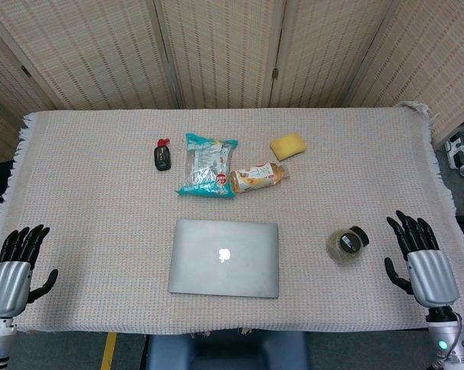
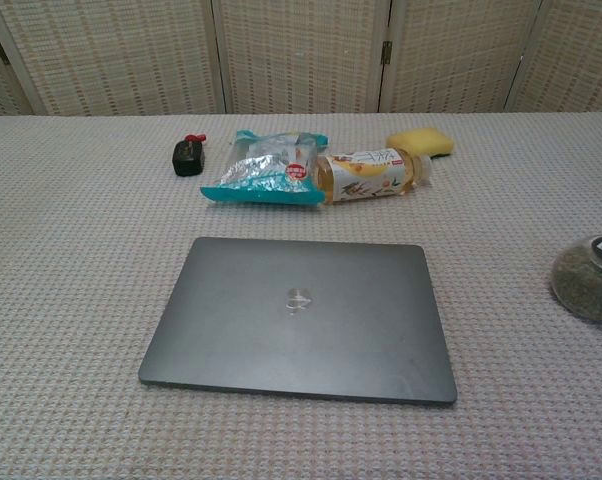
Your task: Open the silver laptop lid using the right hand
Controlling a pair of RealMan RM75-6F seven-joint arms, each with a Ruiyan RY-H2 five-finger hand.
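The silver laptop (image 1: pixel 224 257) lies flat with its lid down near the table's front edge, logo facing up; in the chest view the laptop (image 2: pixel 301 315) fills the middle. My right hand (image 1: pixel 421 259) hovers at the table's right edge, fingers spread and holding nothing, well to the right of the laptop. My left hand (image 1: pixel 16 264) sits at the front left corner, fingers apart and empty. Neither hand appears in the chest view.
A round jar (image 1: pixel 347 244) lies between the laptop and my right hand. Behind the laptop are a teal snack bag (image 1: pixel 206 166), a drink bottle (image 1: pixel 257 178) on its side, a yellow sponge (image 1: pixel 288 146) and a small black bottle (image 1: pixel 163 156). A woven cloth (image 1: pixel 93 200) covers the table.
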